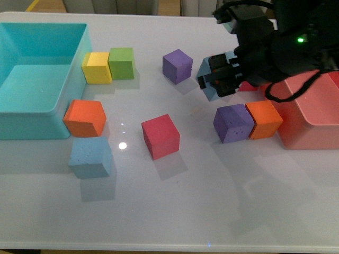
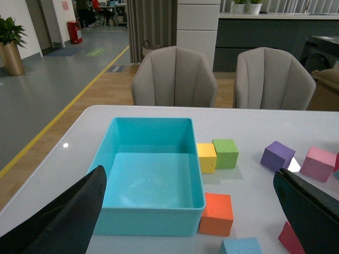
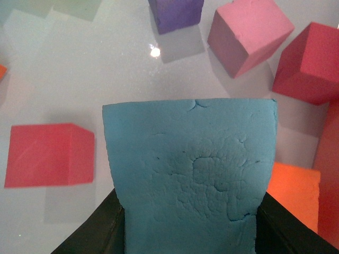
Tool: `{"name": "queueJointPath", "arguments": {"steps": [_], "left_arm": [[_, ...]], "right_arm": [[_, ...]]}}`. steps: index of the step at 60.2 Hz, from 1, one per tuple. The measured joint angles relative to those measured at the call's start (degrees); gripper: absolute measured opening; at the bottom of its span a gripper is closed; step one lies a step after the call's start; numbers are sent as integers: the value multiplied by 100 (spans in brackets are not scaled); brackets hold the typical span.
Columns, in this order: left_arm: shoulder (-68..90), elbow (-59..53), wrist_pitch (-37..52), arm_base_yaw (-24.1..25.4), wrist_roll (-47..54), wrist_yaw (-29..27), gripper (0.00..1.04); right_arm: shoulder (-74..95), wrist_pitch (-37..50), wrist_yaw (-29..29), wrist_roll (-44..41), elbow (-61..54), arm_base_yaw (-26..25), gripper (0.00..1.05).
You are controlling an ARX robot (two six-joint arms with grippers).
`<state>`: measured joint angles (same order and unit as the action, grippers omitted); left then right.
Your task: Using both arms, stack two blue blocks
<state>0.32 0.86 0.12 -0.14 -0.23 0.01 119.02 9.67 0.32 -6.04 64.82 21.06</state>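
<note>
Front view, with clock directions read on the table (image 1: 175, 211) and 12 o'clock pointing away from the robot. The right gripper (image 1: 216, 79) was closed on the held block (image 1: 206, 70), a light blue cube that sat tilted between the dark fingers and apparently clear of the table. This block hung at about 1 o'clock from the red cube (image 1: 160, 136), near the far purple cube (image 1: 177, 65) at its 9 o'clock, and with the near purple cube (image 1: 233, 123) at its 5 o'clock. The near purple cube touched an orange cube (image 1: 264, 119) at its 3 o'clock.

The free block (image 1: 91, 157), the second light blue cube, rested flat on the table at 8 o'clock from the red cube, well apart from the held block. It lay just beside another orange cube (image 1: 85, 117) at its 12 o'clock and near the corner of the turquoise bin (image 1: 53, 114).

Right wrist view: the held block (image 3: 190, 174) filled the centre, with a finger (image 3: 98, 233) pressed against each side.

Left wrist view: the left gripper (image 2: 189, 176) was spread wide and held nothing. The bin (image 2: 153, 219) lay beyond it, and the free block (image 2: 241, 246) showed at the frame edge.
</note>
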Motion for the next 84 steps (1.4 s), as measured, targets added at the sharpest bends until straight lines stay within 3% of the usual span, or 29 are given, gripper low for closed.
{"name": "queueJointPath", "arguments": {"steps": [37, 59, 77, 81, 84], "left_arm": [[0, 0, 0, 0, 0, -2, 96], [0, 0, 0, 0, 0, -2, 96], [0, 0, 0, 0, 0, -2, 96], [0, 0, 0, 0, 0, -2, 96], [0, 0, 0, 0, 0, -2, 96]], "right_arm": [[2570, -1440, 245, -2, 3228, 675, 43], [3025, -1711, 334, 42, 3768, 697, 43], [2948, -1360, 367, 42, 3501, 651, 90], [2852, -1196, 369, 39, 3324, 629, 97], [2719, -1027, 348, 42, 3123, 605, 96]]}}
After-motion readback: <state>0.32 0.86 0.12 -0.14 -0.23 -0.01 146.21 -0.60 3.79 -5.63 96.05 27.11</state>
